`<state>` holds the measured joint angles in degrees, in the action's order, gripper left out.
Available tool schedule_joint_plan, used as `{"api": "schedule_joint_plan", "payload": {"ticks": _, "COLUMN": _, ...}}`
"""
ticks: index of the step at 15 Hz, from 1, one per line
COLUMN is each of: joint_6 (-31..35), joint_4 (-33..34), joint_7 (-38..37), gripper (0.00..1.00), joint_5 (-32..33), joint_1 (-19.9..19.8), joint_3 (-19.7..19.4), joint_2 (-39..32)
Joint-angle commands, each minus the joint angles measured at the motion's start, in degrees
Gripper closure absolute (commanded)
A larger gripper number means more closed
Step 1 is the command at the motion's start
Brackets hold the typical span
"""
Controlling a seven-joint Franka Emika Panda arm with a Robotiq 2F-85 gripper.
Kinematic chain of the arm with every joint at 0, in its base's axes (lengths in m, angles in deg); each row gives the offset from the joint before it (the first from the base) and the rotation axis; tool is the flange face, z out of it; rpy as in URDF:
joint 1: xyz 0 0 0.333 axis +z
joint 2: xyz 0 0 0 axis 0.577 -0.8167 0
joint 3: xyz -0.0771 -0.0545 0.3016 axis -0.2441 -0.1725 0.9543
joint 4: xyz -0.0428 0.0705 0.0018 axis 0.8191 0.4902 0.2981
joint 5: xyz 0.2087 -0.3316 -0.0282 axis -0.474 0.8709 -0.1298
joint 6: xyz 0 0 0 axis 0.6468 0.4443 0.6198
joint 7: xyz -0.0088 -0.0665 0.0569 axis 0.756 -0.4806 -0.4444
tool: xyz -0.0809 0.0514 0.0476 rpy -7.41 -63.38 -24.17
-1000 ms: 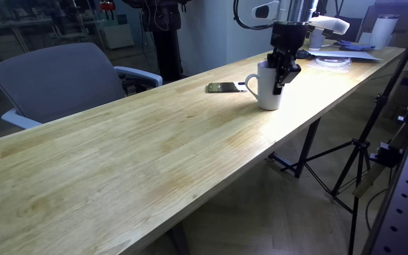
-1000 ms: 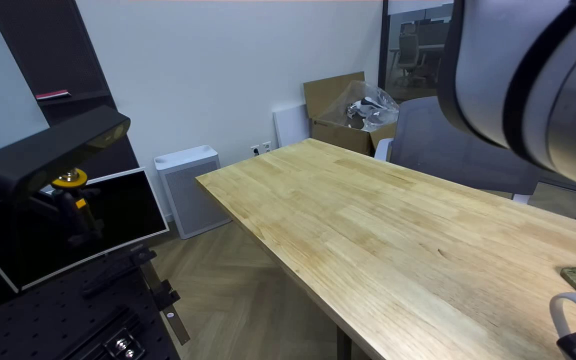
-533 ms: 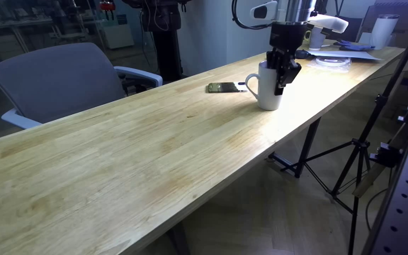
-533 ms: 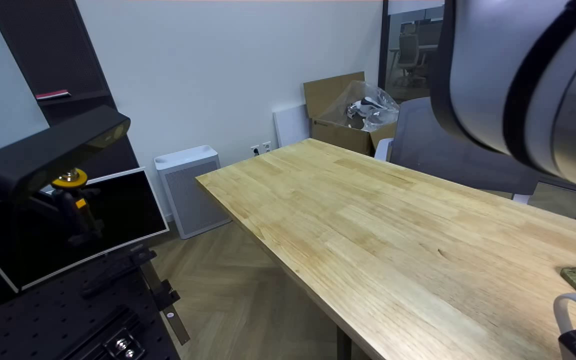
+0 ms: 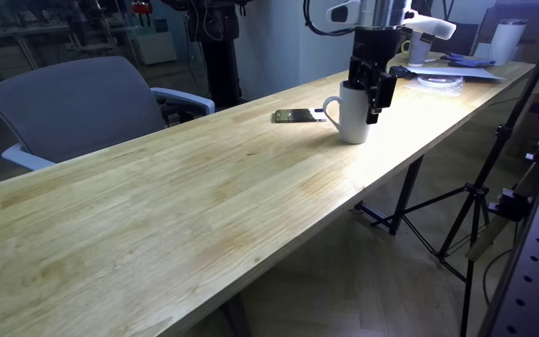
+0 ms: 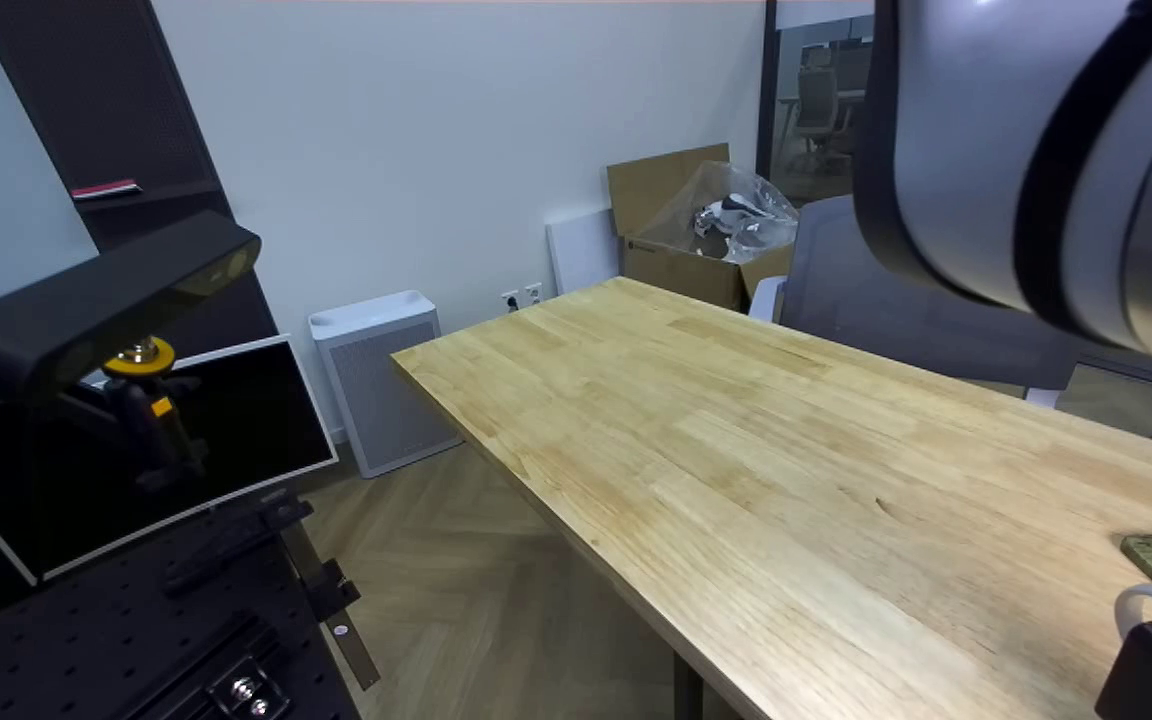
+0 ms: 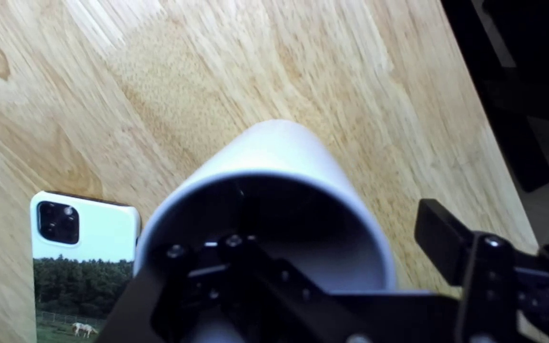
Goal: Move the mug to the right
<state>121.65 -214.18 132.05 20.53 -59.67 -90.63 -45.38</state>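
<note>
Between the long edges of the wooden worktop [image 5: 157, 224], the white ceramic mug [image 5: 351, 117] stands upright, base apparently on the wood. Gripper [image 7: 341, 226] released, grasping nothing: one finger down inside the mug's mouth, the outer finger [image 7: 441, 243] outside, bare wood showing between it and the wall. Just changed: within the last second the mug nudges slightly toward the edge by the office chair [image 5: 77, 107], seen in both exterior views, and the outer finger stands farther off the wall. My read: grip just let go, so the placing looks nearly done; drawing the finger out straight up remains. Whether this counts as far enough right, can't tell from where I stand. Smartphone [image 7: 81, 267] lies just beside, between mug and chair-side edge. Readable text: none on mug or phone. Phone back shows a print of trees and a pale, horse-like animal; no logo visible. Cardboard box [image 6: 676, 270] by the worktop's end corner has a small mark, too small to read.
</note>
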Motion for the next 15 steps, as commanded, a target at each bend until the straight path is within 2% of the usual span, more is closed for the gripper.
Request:
{"api": "schedule_joint_plan", "payload": {"ticks": 1, "joint_6": 0.0, "joint_4": 1.3, "joint_7": -6.9, "gripper": 0.00, "joint_5": 3.2, "joint_1": 3.4, "joint_3": -2.8, "joint_2": -0.2}}
{"api": "schedule_joint_plan", "payload": {"ticks": 7, "joint_6": -1.5, "joint_4": 2.8, "joint_7": -15.8, "gripper": 0.00, "joint_5": 7.7, "joint_1": 7.8, "joint_3": -6.0, "joint_2": -0.2}}
{"api": "schedule_joint_plan", "payload": {"ticks": 15, "joint_6": -6.8, "joint_4": 5.3, "joint_7": -24.9, "gripper": 0.00, "joint_5": 12.0, "joint_1": 9.6, "joint_3": -7.3, "joint_2": 0.0}}
